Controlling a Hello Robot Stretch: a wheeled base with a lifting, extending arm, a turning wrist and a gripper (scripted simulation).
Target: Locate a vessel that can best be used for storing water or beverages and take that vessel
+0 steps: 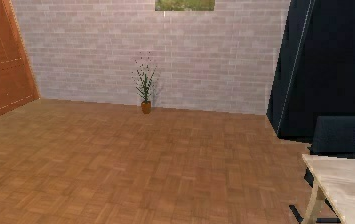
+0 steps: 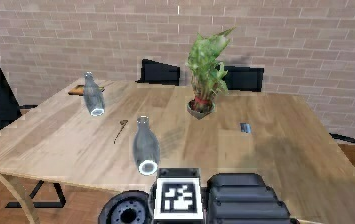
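We judged the search to be over and the reach to be the step in hand. On the pale wooden surface (image 2: 285,140) stood two clear glass bottles. The nearer clear glass bottle (image 2: 145,148) stood upright close to the front edge, just above the white square with black marks (image 2: 178,197) at the arm side view's bottom. The farther clear glass bottle (image 2: 92,95) stood well apart, toward the far left corner. Left of that square sat a dark rounded body that we took for the claw (image 2: 131,208). We could not make out its far end, so we could not tell how its fingers stood or whether it held anything. A leafy green plant in a small grey pot (image 2: 207,75) stood mid-surface, well clear of the nearer bottle, and a thin brownish stick-like thing (image 2: 120,128) lay near it. The forward view showed the surface's corner (image 1: 337,178) at its right edge. The nearer bottle seemed the sensible pick (either would hold water). The next move, in our judgement, called for lining the arm up with it, extending slowly and taking it low on the body, since so tall and narrow a vessel would tip at a sideways nudge.
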